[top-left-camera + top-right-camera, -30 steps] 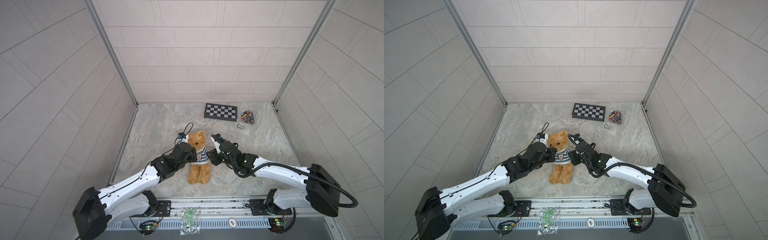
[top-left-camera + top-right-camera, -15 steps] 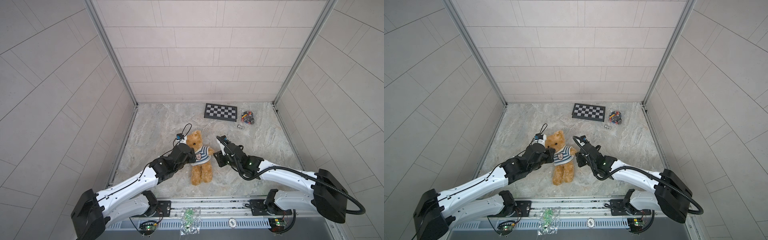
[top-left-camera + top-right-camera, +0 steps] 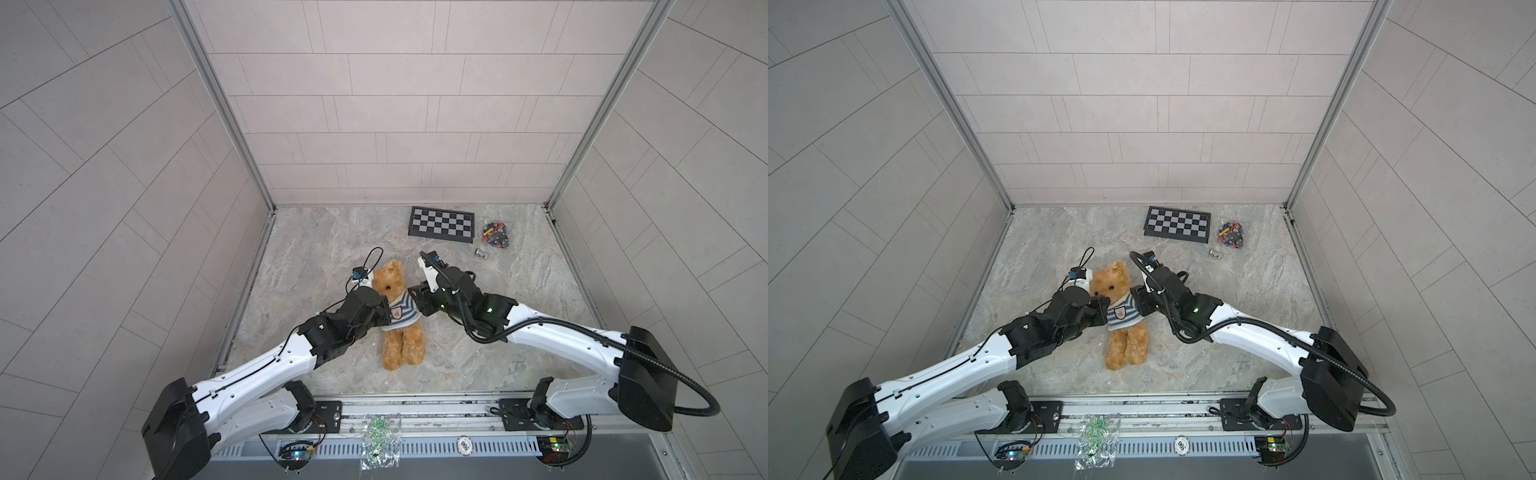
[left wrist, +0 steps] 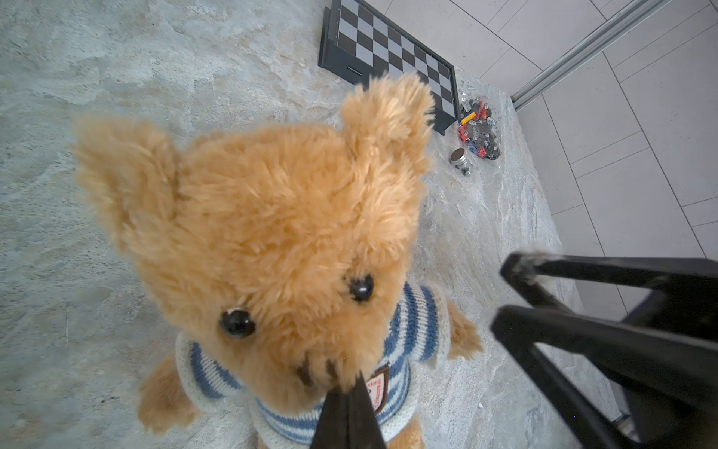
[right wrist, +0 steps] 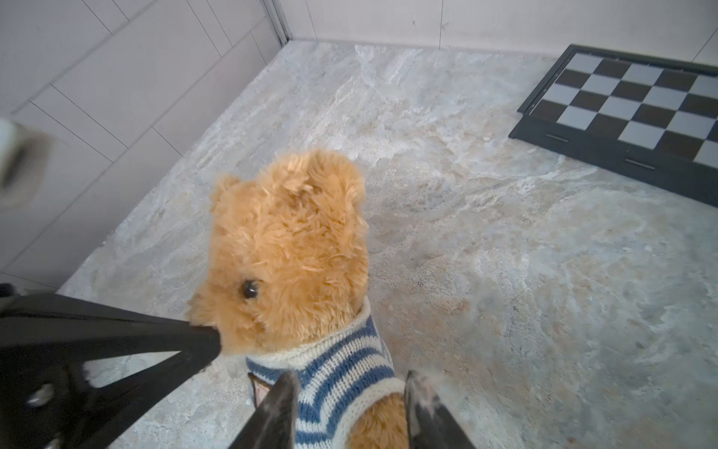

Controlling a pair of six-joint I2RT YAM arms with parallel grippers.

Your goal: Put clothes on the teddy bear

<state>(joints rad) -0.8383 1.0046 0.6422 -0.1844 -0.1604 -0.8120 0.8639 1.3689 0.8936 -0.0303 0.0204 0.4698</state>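
Left gripper (image 5: pixel 211 342) closed, pinching teddy bear (image 5: pixel 295 252) snout. Right gripper (image 5: pixel 351 383) half open, jaws straddling sweater (image 5: pixel 342 361) sleeve.

Golden-brown teddy bear (image 3: pixel 391 286); blue-and-white striped sweater (image 3: pixel 404 319); black-and-grey chequered board (image 3: pixel 441 223); grey-beige marbled table (image 3: pixel 332 245).

A robot lab test cell: tiled panel walls (image 3: pixel 374 104), aluminium corner posts (image 3: pixel 220 108), marble-look tabletop (image 3: pixel 332 241) and a checkerboard (image 3: pixel 441 224).

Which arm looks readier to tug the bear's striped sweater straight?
Probably the right. The right gripper is open at the sleeve of the sweater, while the left gripper is shut on the muzzle of the teddy bear.
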